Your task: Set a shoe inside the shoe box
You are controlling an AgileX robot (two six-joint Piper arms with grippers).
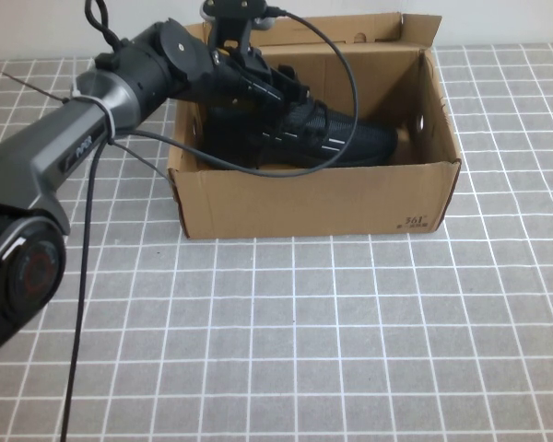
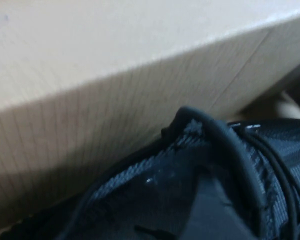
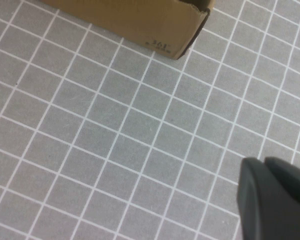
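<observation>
Black shoe inside shoe box, left gripper there, grip unclear; right gripper wrist-view only, unclear.

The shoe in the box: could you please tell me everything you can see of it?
The shoe is an all-black mesh sneaker with black laces and short white dashes along its side. It lies lengthwise inside the shoe box, toe toward the robot's right, its lower part hidden by the front wall. The left gripper is down at its heel end; its fingers cannot be made out. The left wrist view shows the mesh and laces close against the cardboard wall. The right gripper hangs over the tiled table, away from it.
</observation>
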